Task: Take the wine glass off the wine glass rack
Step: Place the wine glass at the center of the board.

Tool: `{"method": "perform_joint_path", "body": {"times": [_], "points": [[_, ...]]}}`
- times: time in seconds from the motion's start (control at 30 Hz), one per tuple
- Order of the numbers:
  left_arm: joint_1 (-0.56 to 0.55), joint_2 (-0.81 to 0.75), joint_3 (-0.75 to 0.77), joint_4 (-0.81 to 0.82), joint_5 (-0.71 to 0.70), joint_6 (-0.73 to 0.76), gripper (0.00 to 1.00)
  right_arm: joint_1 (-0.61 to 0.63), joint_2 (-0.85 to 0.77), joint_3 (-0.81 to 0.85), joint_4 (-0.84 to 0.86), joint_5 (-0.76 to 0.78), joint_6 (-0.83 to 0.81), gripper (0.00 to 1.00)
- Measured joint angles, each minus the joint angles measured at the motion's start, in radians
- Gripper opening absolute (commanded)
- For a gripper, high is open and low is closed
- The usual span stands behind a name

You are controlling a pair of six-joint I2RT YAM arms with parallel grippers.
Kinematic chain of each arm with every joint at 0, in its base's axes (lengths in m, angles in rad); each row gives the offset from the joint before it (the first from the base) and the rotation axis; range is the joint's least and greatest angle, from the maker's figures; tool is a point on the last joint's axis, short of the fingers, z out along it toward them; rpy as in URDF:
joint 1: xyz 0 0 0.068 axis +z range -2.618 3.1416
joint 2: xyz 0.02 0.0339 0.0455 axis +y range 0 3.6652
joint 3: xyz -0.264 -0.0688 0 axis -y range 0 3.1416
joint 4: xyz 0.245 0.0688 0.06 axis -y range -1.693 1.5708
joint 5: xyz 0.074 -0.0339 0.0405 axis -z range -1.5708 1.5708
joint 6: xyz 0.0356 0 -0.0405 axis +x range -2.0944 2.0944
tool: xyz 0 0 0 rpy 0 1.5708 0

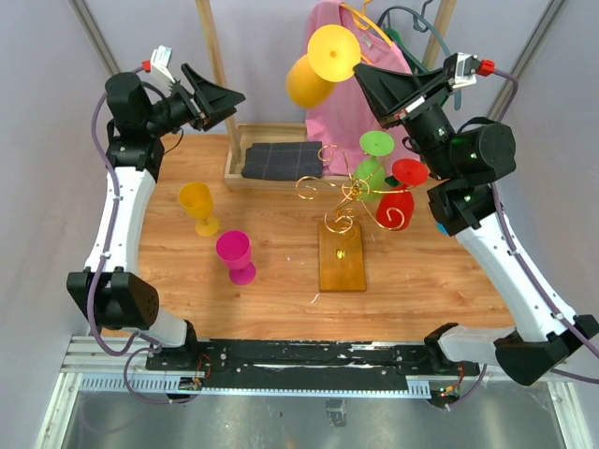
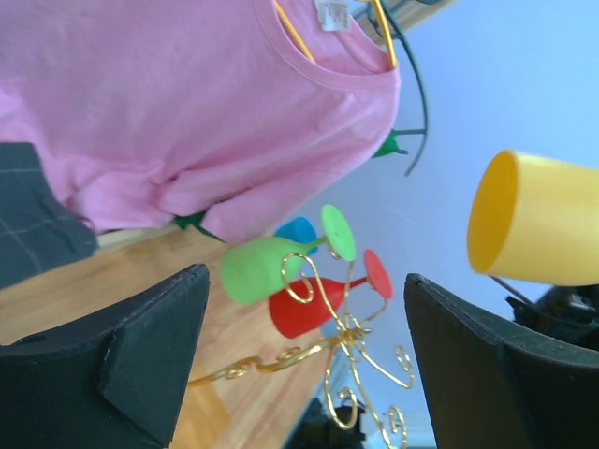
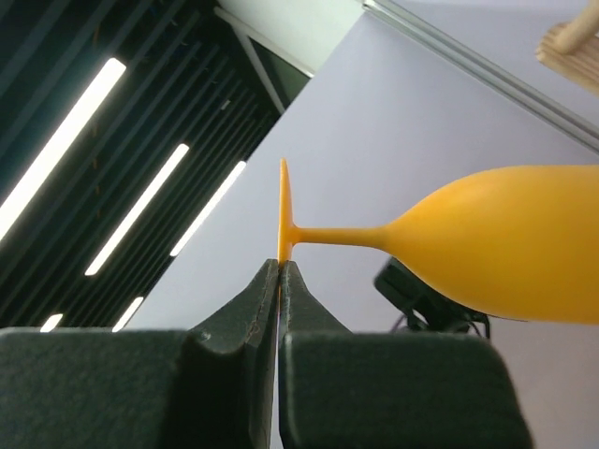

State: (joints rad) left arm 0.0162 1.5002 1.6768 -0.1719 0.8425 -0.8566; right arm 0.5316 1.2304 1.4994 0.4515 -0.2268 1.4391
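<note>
Right gripper (image 3: 280,273), clamped on the foot of the orange plastic wine glass (image 3: 496,243), holds it clear, about twelve o'clock of the gold-wire wine glass rack (image 1: 348,192); a handover to the left gripper seems next. Left gripper (image 1: 227,105) gapes empty.

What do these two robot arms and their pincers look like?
Both the left arm and the right arm have smooth white shells joined by bulky black joints. A lilac-grey cable runs along each, ending by a small red plug at the wrist. The left gripper and right gripper are matte black, with two broad wedge-shaped fingers.
</note>
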Motion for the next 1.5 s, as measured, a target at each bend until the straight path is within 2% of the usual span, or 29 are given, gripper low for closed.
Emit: {"method": "perform_joint_path", "body": {"times": [0.2, 0.3, 0.43, 0.73, 1.2, 1.3, 1.5], "points": [[0.001, 0.002, -0.127, 0.330, 0.089, -0.307, 0.93, 0.000, 0.039, 0.034, 0.141, -0.020, 0.047, 0.01], [0.001, 0.019, -0.113, 0.490, 0.113, -0.445, 0.94, 0.000, 0.058, 0.031, 0.209, -0.024, 0.078, 0.01], [-0.001, 0.053, -0.041, 0.613, 0.126, -0.554, 0.95, 0.000, 0.077, 0.023, 0.265, -0.027, 0.103, 0.01], [-0.087, 0.085, 0.056, 0.742, 0.129, -0.631, 0.96, 0.000, 0.098, 0.013, 0.335, -0.034, 0.128, 0.00], [-0.176, 0.194, 0.121, 0.912, 0.120, -0.723, 0.96, 0.014, 0.114, -0.024, 0.415, -0.032, 0.146, 0.01], [-0.183, 0.207, 0.159, 0.939, 0.118, -0.731, 0.93, 0.021, 0.116, -0.037, 0.427, -0.032, 0.151, 0.01], [-0.191, 0.209, 0.197, 0.997, 0.111, -0.750, 0.69, 0.025, 0.116, -0.067, 0.451, -0.024, 0.161, 0.01]]}}
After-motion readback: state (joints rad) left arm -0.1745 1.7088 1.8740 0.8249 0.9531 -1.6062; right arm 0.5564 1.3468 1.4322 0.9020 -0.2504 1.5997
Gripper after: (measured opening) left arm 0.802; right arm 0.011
